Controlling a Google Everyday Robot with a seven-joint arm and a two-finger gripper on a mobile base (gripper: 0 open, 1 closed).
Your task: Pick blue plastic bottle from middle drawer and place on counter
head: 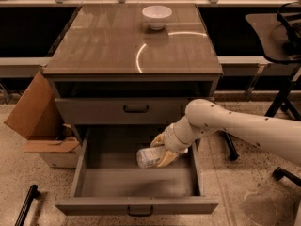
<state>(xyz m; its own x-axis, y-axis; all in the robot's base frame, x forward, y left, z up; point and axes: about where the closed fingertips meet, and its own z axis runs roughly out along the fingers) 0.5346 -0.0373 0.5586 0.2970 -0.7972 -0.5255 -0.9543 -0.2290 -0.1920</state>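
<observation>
Speckled floor (244,197) is seen all around, and one grey cabinet is parked in the middle of it. It's capped by one glossy brownish tabletop (108,51) with curved light streaks reflected in it. Exactly one white bowl (156,16) is set on that tabletop, near the far edge.

Two drawer fronts are counted. The upper drawer (94,111) is shut, with one small dark handle (136,109) on it. The middle drawer (136,185) is pulled out toward the camera, and its own handle (140,213) is seen at the bottom edge.

One white arm (244,128) is stretched in from the right, and one claw (158,151) is found over the open middle drawer, toward its back right. So yeah, the claw is clamped onto the single blue plastic bottle (146,157), with one yellowish finger (157,139) seen above it and another below. The bottle is held lying on its side, sticking out to the left over the drawer floor. It's lifted off that floor.

One cardboard box (33,112) is propped open just left of the cabinet. One black bar-like thing (26,208) is left on the floor at lower left, and some dark furniture (282,36) is parked off to the right.
</observation>
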